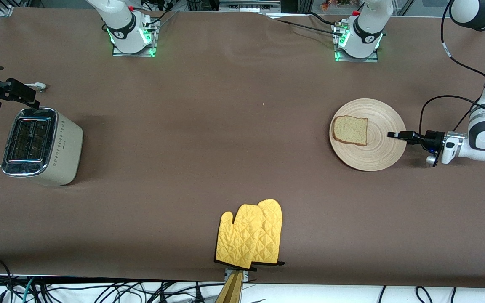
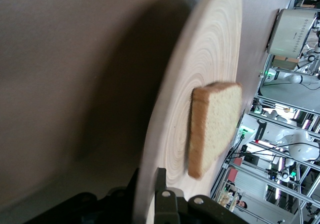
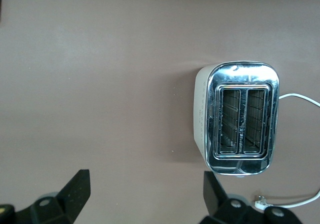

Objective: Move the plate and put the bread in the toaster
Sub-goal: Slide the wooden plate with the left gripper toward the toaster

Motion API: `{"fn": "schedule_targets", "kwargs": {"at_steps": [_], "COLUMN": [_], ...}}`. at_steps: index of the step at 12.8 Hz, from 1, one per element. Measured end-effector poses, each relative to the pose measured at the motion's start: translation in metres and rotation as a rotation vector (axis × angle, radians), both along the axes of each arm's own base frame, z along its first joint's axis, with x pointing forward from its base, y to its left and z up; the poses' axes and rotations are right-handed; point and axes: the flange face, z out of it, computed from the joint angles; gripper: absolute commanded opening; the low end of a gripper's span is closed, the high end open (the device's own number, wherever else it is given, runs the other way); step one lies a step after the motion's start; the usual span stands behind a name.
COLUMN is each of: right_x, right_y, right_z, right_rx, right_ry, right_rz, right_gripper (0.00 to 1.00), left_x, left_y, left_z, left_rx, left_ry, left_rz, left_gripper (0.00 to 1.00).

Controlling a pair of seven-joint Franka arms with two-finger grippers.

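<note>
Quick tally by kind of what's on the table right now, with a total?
Plate: 1, rim gripped by the left gripper
Bread: 1, on the plate
Toaster: 1, under the open right gripper
Yellow oven mitts: 2, overlapping
Total: 5

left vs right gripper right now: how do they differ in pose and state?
The left gripper lies level at the plate, jaws shut on its rim; the right gripper hangs over the table by the toaster, jaws open, holding nothing. The left is at the left arm's end, the right at the right arm's end.
</note>
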Motion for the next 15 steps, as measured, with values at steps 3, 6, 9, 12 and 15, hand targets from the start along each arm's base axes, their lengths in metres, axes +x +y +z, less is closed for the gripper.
{"fn": "schedule_targets", "kwargs": {"at_steps": [3, 6, 9, 12, 15], "right_x": [0.000, 0.000, 0.000, 0.001, 0.003], "right_y": [0.000, 0.000, 0.000, 0.000, -0.001], "right_z": [0.000, 0.000, -0.001, -0.002, -0.005], "right_rx": [0.000, 0.000, 0.000, 0.000, 0.000], "right_ry": [0.000, 0.001, 0.001, 0.003, 0.008], "right_rz": [0.000, 0.000, 0.000, -0.001, -0.002], "right_gripper": [1.00, 1.00, 1.00, 1.00, 1.00], "left_x": [0.004, 0.020, 0.050, 0.076, 0.090], "left_y": [-0.008, -0.033, -0.098, -0.198, -0.332], "left_z": [-0.001, 0.004, 0.019, 0.030, 0.030], "left_rx": [-0.007, -0.065, -0.194, -0.286, -0.246], "left_ry": [-0.007, -0.041, -0.092, -0.115, -0.165], "left_rz": [-0.009, 0.019, 0.038, 0.012, -0.033], "left_gripper": [0.00, 0.00, 0.00, 0.00, 0.00]}}
